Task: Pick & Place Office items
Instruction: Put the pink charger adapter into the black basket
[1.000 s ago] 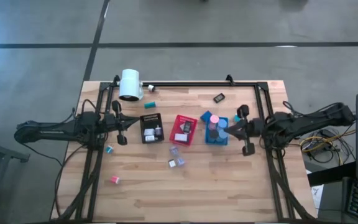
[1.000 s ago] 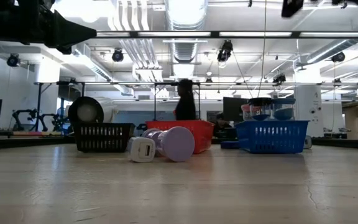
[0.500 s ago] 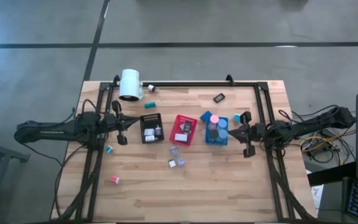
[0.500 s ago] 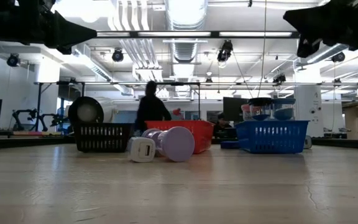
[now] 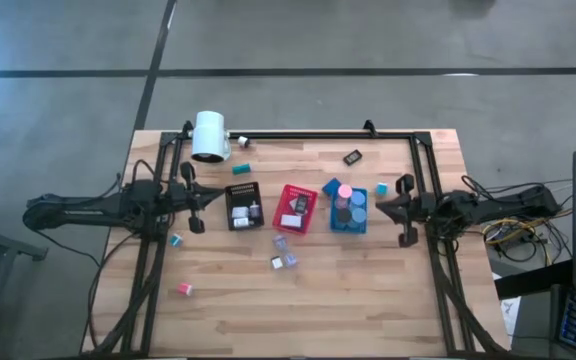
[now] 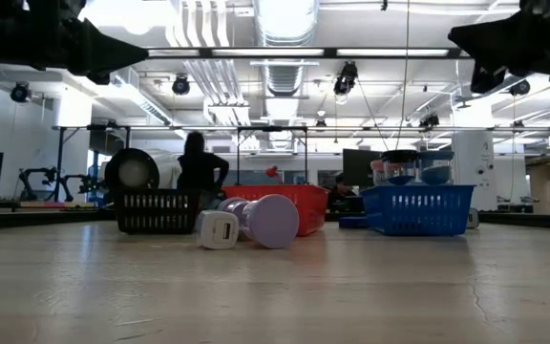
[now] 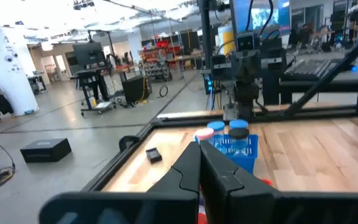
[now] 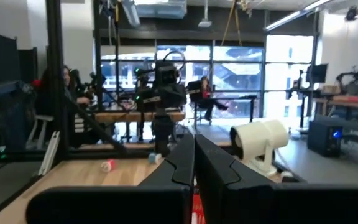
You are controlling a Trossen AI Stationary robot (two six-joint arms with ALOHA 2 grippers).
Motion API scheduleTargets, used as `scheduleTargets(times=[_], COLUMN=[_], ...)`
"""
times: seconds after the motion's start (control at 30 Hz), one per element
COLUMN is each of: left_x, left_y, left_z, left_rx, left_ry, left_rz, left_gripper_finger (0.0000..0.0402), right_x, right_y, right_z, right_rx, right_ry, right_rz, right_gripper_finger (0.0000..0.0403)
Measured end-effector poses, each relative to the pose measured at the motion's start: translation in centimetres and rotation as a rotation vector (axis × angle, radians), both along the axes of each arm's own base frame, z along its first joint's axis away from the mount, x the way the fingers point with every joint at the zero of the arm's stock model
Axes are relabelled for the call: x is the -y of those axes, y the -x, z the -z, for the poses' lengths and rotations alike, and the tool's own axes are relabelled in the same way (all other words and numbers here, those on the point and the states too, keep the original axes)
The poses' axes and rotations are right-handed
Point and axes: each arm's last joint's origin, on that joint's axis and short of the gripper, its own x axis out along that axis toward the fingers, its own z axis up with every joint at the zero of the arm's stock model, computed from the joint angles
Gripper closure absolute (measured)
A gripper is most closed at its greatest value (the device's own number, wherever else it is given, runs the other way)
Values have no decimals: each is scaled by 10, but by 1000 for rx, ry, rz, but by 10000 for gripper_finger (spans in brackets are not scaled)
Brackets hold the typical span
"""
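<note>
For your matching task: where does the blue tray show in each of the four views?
High view: blue tray, right of the red tray.
Low view: right of centre, again beside the red tray.
Left wrist view: mid-picture, beyond the fingers.
Right wrist view: not in it.
Shared landmark: the red tray.

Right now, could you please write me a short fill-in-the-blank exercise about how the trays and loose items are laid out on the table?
1. Of the three trays in a row, the red tray sits between the black tray and the ___ tray.
2. The big white cylinder lies near the table's far ___ corner in the high view.
3. The lavender block lies on the table in front of the ___ tray.
4. The right tool has its fingers ___.

Missing words: blue; left; red; shut
</note>
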Motion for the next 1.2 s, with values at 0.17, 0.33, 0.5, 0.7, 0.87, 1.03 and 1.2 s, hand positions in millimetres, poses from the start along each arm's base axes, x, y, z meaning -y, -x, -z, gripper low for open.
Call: scheduleTargets(times=[0.17, 0.33, 0.5, 0.7, 0.87, 1.03, 1.2], left_x=[0, 0, 1, 4, 18, 43, 73], left_y=[2, 6, 7, 8, -2, -8, -6], left_z=[-5, -32, -72, -76, -52, -30, -21], left_rx=[-70, -227, -592, -1130, -1295, -1345, -1338], left_ry=[77, 251, 446, 683, 734, 692, 592], left_rz=[-1, -26, -132, -377, -276, -72, 114], left_gripper_finger=[396, 396, 396, 396, 389, 365, 320], right_x=[0, 0, 0, 0, 0, 0, 0], right_y=[4, 4, 1, 0, 0, -1, -1], right_z=[1, 3, 5, 7, 7, 8, 8], right_rx=[2, -25, -51, -70, -71, -79, -78], right_ry=[3, 35, 31, 29, 30, 32, 31], right_rz=[-7, -1, -3, -5, -6, -7, -7], right_gripper_finger=[394, 394, 394, 394, 394, 394, 394])
